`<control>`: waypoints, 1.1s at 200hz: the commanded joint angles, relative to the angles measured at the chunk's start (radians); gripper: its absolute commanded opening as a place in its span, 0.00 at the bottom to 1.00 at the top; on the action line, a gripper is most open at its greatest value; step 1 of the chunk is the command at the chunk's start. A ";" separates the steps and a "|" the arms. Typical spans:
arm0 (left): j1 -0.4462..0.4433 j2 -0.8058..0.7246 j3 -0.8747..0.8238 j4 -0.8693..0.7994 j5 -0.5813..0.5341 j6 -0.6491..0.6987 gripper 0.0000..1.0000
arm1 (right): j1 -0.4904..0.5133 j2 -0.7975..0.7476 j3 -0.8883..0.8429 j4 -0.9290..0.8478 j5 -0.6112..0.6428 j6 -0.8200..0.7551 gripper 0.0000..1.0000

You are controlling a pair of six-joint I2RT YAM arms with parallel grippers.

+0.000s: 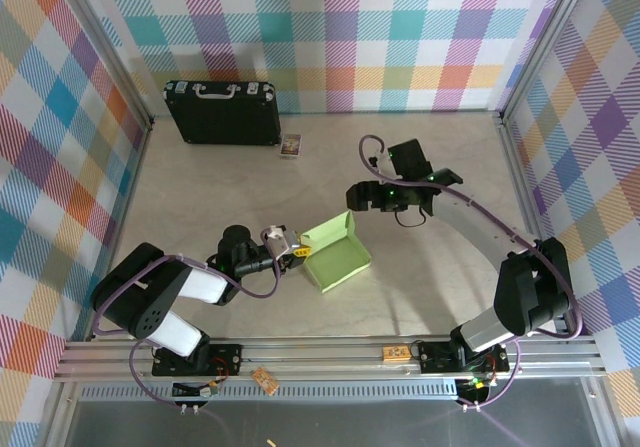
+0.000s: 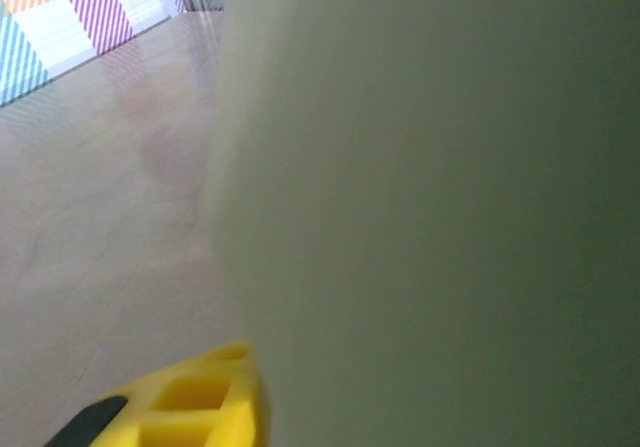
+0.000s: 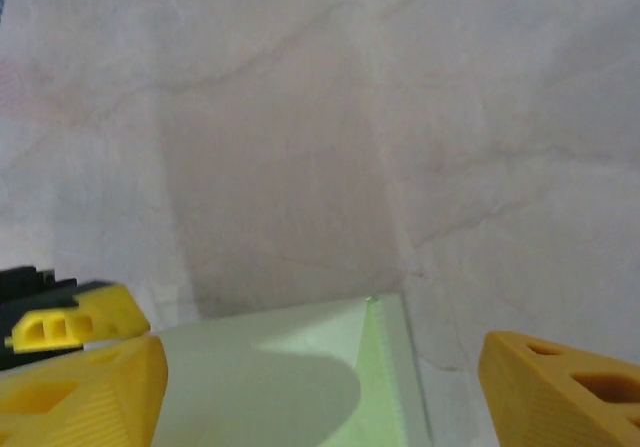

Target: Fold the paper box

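Place: robot lab test cell
Walls: plaid-printed panels (image 1: pixel 400 27) on three sides
Mounting: aluminium rail (image 1: pixel 320 352) bearing left arm (image 1: pixel 160 302) and right arm (image 1: pixel 525 292)
Surface: pale tabletop (image 1: pixel 230 182)

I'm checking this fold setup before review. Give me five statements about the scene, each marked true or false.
1. The paper box is pale green, with one flap raised. True.
2. The black briefcase is open. False: it is shut, near the far wall.
3. The right gripper has its jaws wide apart above the box. True.
4. The small card lies inside the box. False: it lies on the table, just right of the briefcase.
5. The left gripper is at the box's left side. True.
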 commanded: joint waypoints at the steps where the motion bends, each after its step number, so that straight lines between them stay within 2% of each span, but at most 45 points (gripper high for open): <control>1: 0.008 -0.001 0.005 0.016 -0.009 0.021 0.40 | 0.014 0.004 -0.031 -0.029 -0.031 0.017 0.80; 30: 0.006 -0.065 -0.021 0.016 -0.052 -0.017 0.61 | 0.015 0.010 -0.047 -0.027 -0.032 0.015 0.76; 52: 0.001 -0.191 -0.059 -0.041 -0.103 -0.084 0.67 | 0.015 0.015 -0.063 -0.015 -0.038 0.020 0.75; 62: -0.006 -0.282 -0.075 -0.122 -0.142 -0.124 0.70 | 0.015 0.017 -0.074 -0.001 -0.038 0.026 0.74; 80: -0.032 -0.470 -0.091 -0.300 -0.201 -0.181 0.71 | 0.015 0.022 -0.087 0.019 -0.054 0.033 0.72; 95: -0.118 -0.614 -0.084 -0.461 -0.337 -0.175 0.72 | 0.017 0.029 -0.090 0.016 -0.062 0.031 0.70; 109: -0.173 -0.701 -0.077 -0.547 -0.428 -0.176 0.72 | 0.016 0.026 -0.097 0.010 -0.055 0.025 0.69; 123: -0.190 -0.762 -0.058 -0.606 -0.484 -0.202 0.73 | 0.016 0.018 -0.108 0.004 -0.043 0.018 0.69; 151: -0.192 -0.844 0.000 -0.720 -0.583 -0.380 0.75 | 0.016 0.009 -0.146 0.022 -0.053 0.014 0.69; 177: -0.192 -0.894 0.077 -0.910 -0.683 -0.572 0.74 | 0.016 0.015 -0.173 0.036 -0.058 0.010 0.69; 199: -0.190 -0.896 0.132 -1.037 -0.697 -0.715 0.71 | 0.016 0.012 -0.188 0.050 -0.060 0.010 0.69; 220: -0.191 -0.861 0.162 -1.091 -0.663 -0.815 0.69 | 0.017 0.015 -0.199 0.055 -0.067 0.006 0.69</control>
